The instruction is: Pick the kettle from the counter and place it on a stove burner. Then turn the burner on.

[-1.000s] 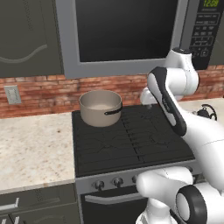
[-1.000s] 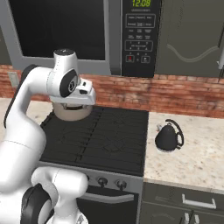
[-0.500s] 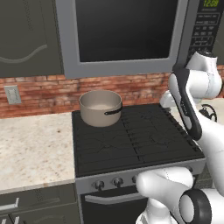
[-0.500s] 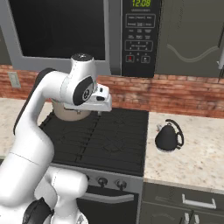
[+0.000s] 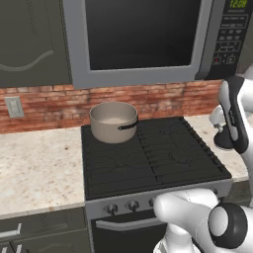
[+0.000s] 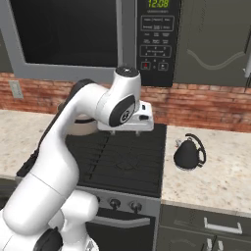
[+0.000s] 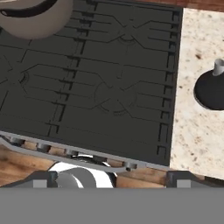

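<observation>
Glossy white rounded arm with fat tube-like links point(image 6: 59, 147), all smooth plastic-looking shells. Dark grey-black round joint caps point(image 6: 120, 112) set into the elbows, pale grey hub in the middle. Chunky white flat hand block point(image 6: 131, 120) at the end. Bulbous white base shell point(image 5: 190, 212), another dark ring joint there.

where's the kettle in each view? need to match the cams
Left base view: kettle at the right, partly hidden by the arm, on the counter right of the cooktop.
Right base view: kettle stands centre-right on the counter, just right of the cooktop.
Hand view: kettle at the right edge, cut off, on the counter.
Shared landmark: the pot on the cooktop's rear left burner.
</observation>
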Robot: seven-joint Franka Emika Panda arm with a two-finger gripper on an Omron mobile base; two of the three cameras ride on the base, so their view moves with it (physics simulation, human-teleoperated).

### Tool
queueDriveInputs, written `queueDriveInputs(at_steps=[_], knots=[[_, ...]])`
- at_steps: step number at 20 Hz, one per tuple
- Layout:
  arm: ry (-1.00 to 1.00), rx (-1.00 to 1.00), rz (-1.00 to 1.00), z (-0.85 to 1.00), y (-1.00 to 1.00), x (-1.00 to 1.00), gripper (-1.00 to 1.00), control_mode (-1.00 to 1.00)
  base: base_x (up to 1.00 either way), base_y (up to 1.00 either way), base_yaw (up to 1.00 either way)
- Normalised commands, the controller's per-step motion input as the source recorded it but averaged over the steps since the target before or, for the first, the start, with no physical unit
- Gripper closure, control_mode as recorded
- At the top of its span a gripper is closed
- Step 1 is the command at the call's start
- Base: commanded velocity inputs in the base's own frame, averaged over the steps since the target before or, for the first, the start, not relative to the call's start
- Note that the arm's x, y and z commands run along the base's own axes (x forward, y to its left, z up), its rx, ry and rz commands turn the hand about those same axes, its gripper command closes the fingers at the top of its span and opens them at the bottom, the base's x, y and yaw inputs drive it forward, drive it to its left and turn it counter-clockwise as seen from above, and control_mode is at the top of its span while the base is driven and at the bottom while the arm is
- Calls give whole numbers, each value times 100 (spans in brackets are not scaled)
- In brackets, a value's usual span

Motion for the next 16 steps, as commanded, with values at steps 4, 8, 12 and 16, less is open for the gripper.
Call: queueDriveInputs(at_steps=[4, 8, 12, 16], knots=[[0, -2, 3, 0, -73, 0, -100, -100, 0, 0, 0], [3, -9, 3, 0, -64, 0, -100, -100, 0, 0, 0], [1, -10, 0, -5, -54, 0, -100, -100, 0, 0, 0], [-10, -6, -2, -30, -46, 0, -100, -100, 0, 0, 0]])
